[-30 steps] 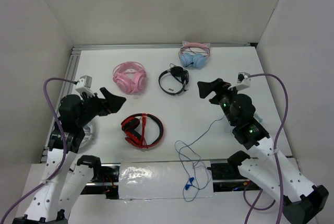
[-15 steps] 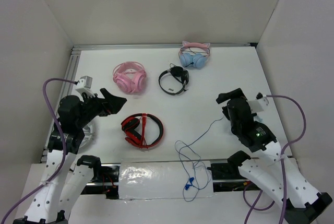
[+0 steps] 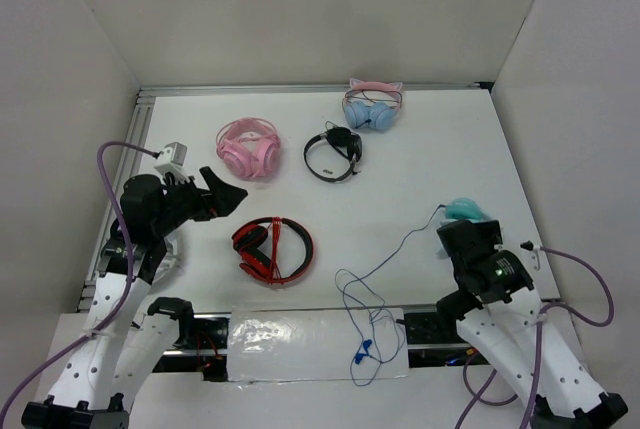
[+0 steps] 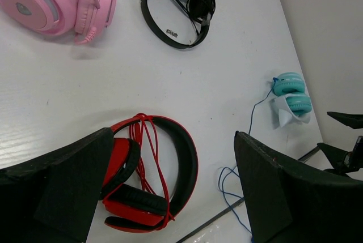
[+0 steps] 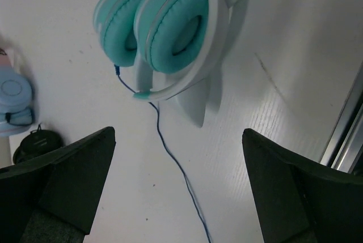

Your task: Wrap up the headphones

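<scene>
The teal headphones [image 3: 463, 210] lie at the right of the table, earcups pressed together on a white headband [image 5: 195, 93]. Their thin blue cable [image 3: 385, 265] runs down-left into loose loops over the table's front edge. My right gripper [image 5: 178, 135] hovers just on the near side of them, open, with only the cable [image 5: 173, 158] and bare table between its fingers. In the top view the right arm hides part of the headphones. At the left of the table my left gripper [image 3: 226, 195] is open and empty above the red headphones [image 4: 150, 178]. The left wrist view also shows the teal headphones [image 4: 290, 92].
Pink headphones [image 3: 248, 147], black headphones [image 3: 332, 154] and a light-blue pair with pink cat ears [image 3: 372, 109] lie across the back. The red headphones [image 3: 273, 249] sit front left. A clear plastic strip [image 3: 300, 344] covers the front edge. White walls close in on three sides.
My right arm has drawn back toward the near right corner, uncovering the teal headphones. The left arm has shifted only slightly. Both grippers stay open.
</scene>
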You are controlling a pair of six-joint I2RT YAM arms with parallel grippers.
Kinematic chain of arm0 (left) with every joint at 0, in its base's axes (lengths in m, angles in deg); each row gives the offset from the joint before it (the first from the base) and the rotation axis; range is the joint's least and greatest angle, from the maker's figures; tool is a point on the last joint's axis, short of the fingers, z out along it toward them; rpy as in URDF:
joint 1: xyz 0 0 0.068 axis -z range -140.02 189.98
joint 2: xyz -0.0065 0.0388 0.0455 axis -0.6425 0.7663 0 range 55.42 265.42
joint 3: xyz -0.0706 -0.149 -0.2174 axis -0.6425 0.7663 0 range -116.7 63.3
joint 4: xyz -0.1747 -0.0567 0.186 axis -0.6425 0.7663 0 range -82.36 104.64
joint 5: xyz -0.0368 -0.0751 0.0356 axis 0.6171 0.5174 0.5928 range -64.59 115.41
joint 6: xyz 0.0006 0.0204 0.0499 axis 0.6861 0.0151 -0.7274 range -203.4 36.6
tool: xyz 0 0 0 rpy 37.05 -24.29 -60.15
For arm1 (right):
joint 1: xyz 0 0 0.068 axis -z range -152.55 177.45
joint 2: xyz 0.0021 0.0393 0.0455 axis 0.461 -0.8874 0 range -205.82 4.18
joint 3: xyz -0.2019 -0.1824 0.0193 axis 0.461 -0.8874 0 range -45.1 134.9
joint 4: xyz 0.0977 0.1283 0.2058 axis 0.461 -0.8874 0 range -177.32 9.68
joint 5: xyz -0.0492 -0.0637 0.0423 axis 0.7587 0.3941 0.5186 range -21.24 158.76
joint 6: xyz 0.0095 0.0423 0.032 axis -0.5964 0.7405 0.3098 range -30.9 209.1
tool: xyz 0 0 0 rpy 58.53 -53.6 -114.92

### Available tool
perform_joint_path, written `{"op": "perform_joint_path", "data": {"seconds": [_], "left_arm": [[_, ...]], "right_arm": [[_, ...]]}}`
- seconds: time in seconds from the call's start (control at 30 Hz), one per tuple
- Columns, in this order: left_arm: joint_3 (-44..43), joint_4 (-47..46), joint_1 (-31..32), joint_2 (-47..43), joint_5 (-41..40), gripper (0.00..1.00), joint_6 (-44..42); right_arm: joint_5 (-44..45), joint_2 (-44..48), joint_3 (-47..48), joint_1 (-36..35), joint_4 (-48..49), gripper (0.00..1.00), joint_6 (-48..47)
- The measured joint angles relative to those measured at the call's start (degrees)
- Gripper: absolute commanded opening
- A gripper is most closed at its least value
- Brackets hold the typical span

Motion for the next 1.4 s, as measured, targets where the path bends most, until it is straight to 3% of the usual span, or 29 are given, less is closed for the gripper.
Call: {"op": "perform_joint_path", "data": {"seconds": [0.33, 0.63, 0.87, 1.07, 1.17, 1.23, 1.33, 1.4], "left_arm": [[0.00, 0.02, 0.00, 1.75, 0.92, 0.99, -0.24], [0.00, 0.04, 0.00, 2.38, 0.68, 0.99, -0.24], [0.00, 0.09, 0.00, 2.80, -0.28, 0.99, -0.22], [0.00, 0.11, 0.00, 3.30, -1.18, 0.99, -0.22], [0.00, 0.15, 0.00, 3.80, -1.73, 0.99, -0.20], [0.00, 0.20, 0.00, 4.04, -2.05, 0.99, -0.20], [0.00, 0.26, 0.00, 4.20, -2.10, 0.99, -0.20], [-0.02, 0.26, 0.00, 4.20, -2.08, 0.99, -0.20]], "right_arm": [[-2.49, -10.95, -5.75, 8.70, 7.17, 1.00, -2.86], [-11.67, -12.22, -11.34, 27.36, 19.65, 1.00, -17.03], [-18.36, -17.40, -12.41, 34.34, 27.74, 0.96, -25.09], [-21.79, -23.61, -12.41, 36.02, 32.11, 0.79, -28.94], [-22.49, -23.69, -12.46, 36.15, 33.86, 0.65, -29.97], [-22.93, -23.32, -12.57, 36.17, 35.01, 0.50, -30.80], [-23.15, -21.42, -13.09, 36.17, 36.83, 0.43, -31.80], [-22.88, -19.76, -13.29, 36.17, 37.05, 0.32, -32.48]]}}
